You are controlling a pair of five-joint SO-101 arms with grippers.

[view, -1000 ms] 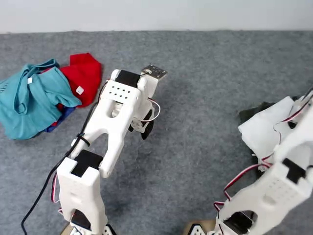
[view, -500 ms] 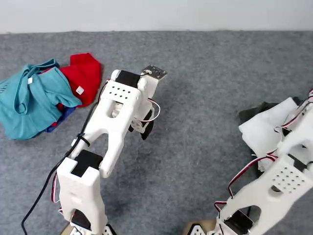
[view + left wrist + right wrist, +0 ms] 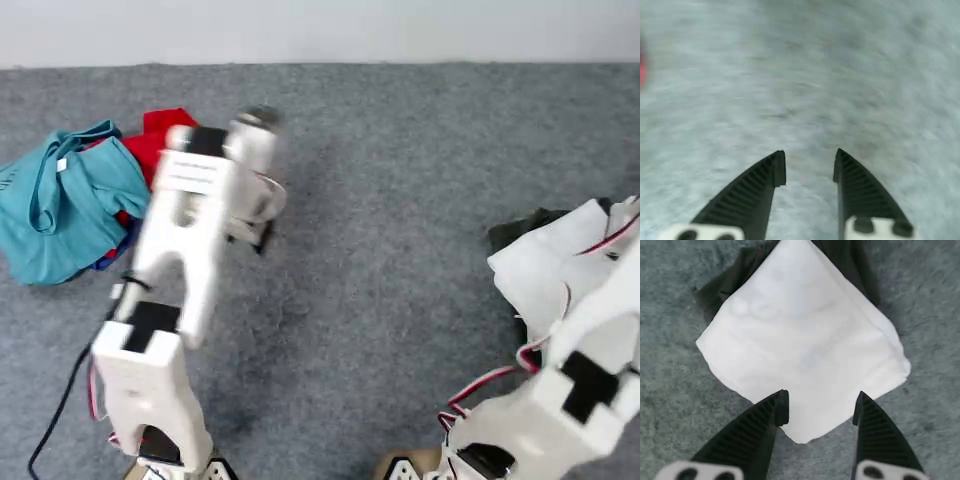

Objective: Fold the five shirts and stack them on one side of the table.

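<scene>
A pile of unfolded shirts lies at the far left: a teal shirt [image 3: 62,200] on top, a red shirt [image 3: 160,148] behind it, a blue one peeking out below. At the right edge a folded white shirt [image 3: 540,262] rests on a dark shirt [image 3: 520,228]. My left gripper [image 3: 809,167] is open over bare grey carpet, its arm [image 3: 190,220] next to the red shirt. My right gripper [image 3: 821,407] hangs open well above the folded white shirt [image 3: 800,340], nothing between its fingers; the dark shirt [image 3: 850,260] shows beneath it.
Grey carpet [image 3: 400,180] covers the table, with a wide bare stretch in the middle between the two arms. A pale wall runs along the far edge. A black cable [image 3: 60,400] trails beside the left arm's base.
The left arm has swung left toward the shirt pile. The right arm has shifted a little beside the white shirt.
</scene>
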